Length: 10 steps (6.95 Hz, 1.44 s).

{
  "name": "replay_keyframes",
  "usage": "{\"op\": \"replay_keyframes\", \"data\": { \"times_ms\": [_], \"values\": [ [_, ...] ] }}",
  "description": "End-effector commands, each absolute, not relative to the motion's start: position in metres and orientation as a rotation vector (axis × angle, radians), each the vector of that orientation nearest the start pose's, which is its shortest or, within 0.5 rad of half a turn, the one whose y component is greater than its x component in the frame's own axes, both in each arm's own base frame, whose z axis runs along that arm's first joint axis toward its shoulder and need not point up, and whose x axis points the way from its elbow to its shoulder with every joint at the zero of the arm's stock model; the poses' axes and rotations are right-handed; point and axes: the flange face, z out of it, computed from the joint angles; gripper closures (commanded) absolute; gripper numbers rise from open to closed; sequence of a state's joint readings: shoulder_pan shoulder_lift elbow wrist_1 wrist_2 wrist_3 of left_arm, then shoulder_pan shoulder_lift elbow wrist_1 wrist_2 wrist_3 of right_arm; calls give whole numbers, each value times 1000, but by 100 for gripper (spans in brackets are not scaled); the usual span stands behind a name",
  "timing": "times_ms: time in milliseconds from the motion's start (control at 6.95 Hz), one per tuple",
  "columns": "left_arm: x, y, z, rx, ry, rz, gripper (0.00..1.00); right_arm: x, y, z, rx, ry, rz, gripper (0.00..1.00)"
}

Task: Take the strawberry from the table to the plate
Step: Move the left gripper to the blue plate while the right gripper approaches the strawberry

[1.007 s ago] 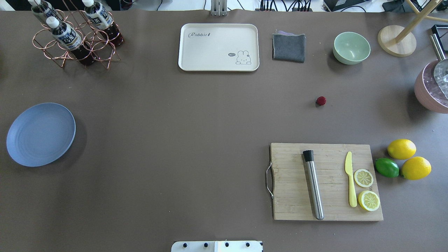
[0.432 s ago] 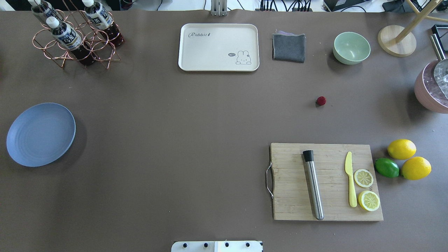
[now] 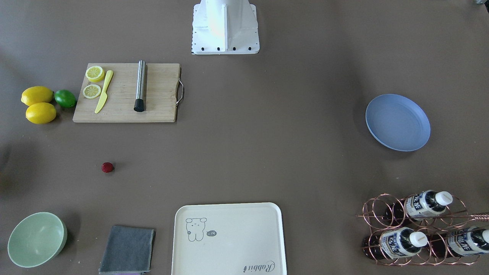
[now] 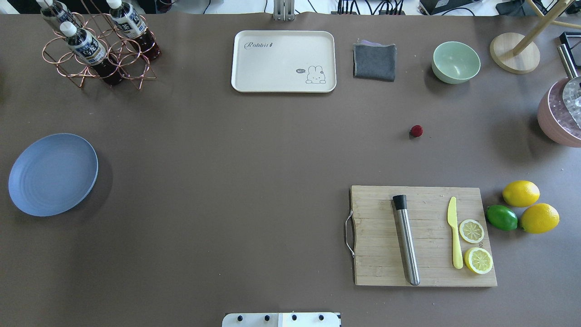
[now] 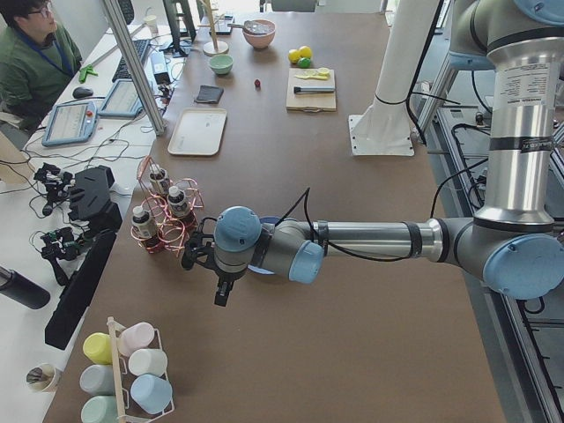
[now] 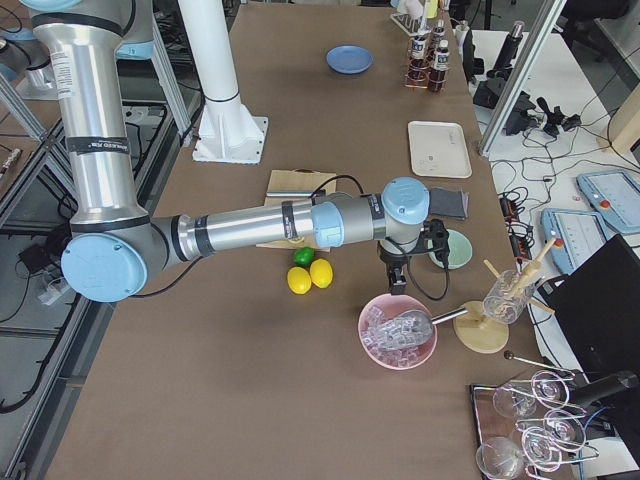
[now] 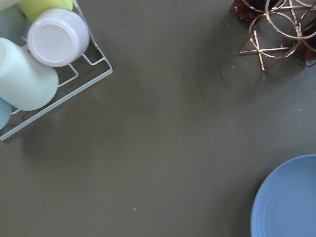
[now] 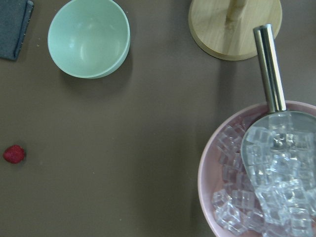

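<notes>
The strawberry point(image 4: 416, 131) is a tiny dark-red berry lying alone on the brown table point(image 4: 227, 159), right of centre; it also shows as the strawberry point(image 3: 107, 167) and, at the far left of the right wrist view, as the strawberry point(image 8: 14, 154). The blue plate point(image 4: 53, 174) sits bare at the table's left end, and its rim shows as the plate point(image 7: 291, 202). My left gripper point(image 5: 220, 298) hangs near the plate. My right gripper point(image 6: 396, 285) hovers by the pink ice bowl, off to one side of the berry. Both show only in side views, so I cannot tell their state.
A cutting board point(image 4: 376, 227) carries a steel muddler, a yellow knife and lemon slices, beside two lemons and a lime point(image 4: 501, 217). A cream tray point(image 4: 283, 61), grey cloth, green bowl point(image 4: 455, 61), bottle rack point(image 4: 97, 45) and ice bowl point(image 8: 256, 173) line the edges. A person sits at a desk point(image 5: 35, 62).
</notes>
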<state>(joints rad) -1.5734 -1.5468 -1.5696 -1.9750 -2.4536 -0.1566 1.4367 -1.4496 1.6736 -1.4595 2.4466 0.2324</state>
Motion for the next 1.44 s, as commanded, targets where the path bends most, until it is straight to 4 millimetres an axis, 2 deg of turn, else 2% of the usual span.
{"op": "replay_keyframes", "data": {
  "times_ms": [0, 288, 432, 719, 863, 1295],
  "values": [
    [-5, -500, 640, 287, 956, -6, 2, -77, -554, 500, 157, -962, 1, 0],
    [49, -496, 656, 313, 953, -56, 2, -85, -555, 493, 156, -969, 9, 0],
    [58, -497, 671, 303, 928, -52, 2, -87, -557, 490, 159, -951, 37, 0],
    [81, -494, 671, 303, 924, -31, 2, -131, -568, 463, 149, -934, 68, 0],
    [95, -490, 668, 303, 948, -33, 2, -150, -568, 459, 148, -913, 77, 0],
    [158, -469, 676, 327, 955, -37, 2, -157, -570, 456, 156, -900, 78, 0]
  ]
}}
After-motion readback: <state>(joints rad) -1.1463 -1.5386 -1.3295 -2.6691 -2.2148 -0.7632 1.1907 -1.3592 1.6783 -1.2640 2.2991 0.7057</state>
